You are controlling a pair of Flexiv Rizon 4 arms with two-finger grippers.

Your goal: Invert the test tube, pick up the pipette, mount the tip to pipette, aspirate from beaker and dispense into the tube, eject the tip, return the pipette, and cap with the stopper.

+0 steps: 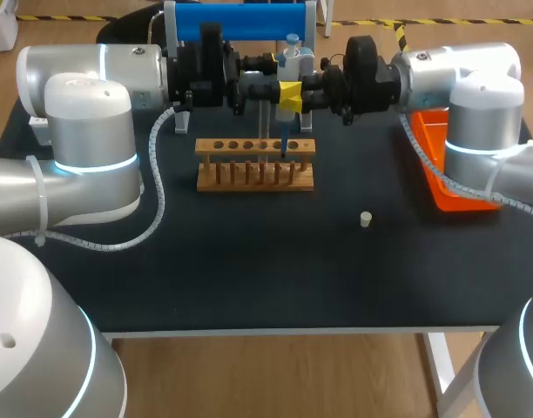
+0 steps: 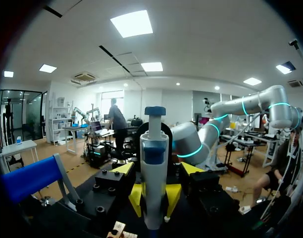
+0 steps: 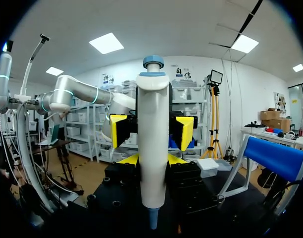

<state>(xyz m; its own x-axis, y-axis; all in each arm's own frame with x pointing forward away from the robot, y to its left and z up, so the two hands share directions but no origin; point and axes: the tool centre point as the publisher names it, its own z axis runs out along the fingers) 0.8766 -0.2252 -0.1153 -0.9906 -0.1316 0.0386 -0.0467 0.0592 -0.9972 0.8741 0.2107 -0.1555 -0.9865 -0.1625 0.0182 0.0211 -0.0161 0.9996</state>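
Pipette (image 1: 291, 63) upright above the rack (image 1: 255, 178), over its right end, between the two grippers, which meet there head-on. Left arm comes in from the rack's left, right arm from its right; their yellow tips overlap at the pipette body. Left gripper (image 2: 154, 196): a yellow finger to each side of the lower body, open and not gripping it, with the pipette's blue-panelled face toward it. Right gripper (image 3: 152, 159): fingers clamped on both sides, seen against the plain white back of the pipette. Blue tip (image 1: 284, 142) mounted, pointing straight down and ending just above the holes at the rack's right end; whether it enters a hole, cannot tell. Stopper (image 1: 366, 219) lies alone on the mat, in front of and right of the rack, well apart from both grippers. Orange tray (image 1: 441, 196) further right of the rack. Blue stand (image 1: 240, 22) behind the rack.
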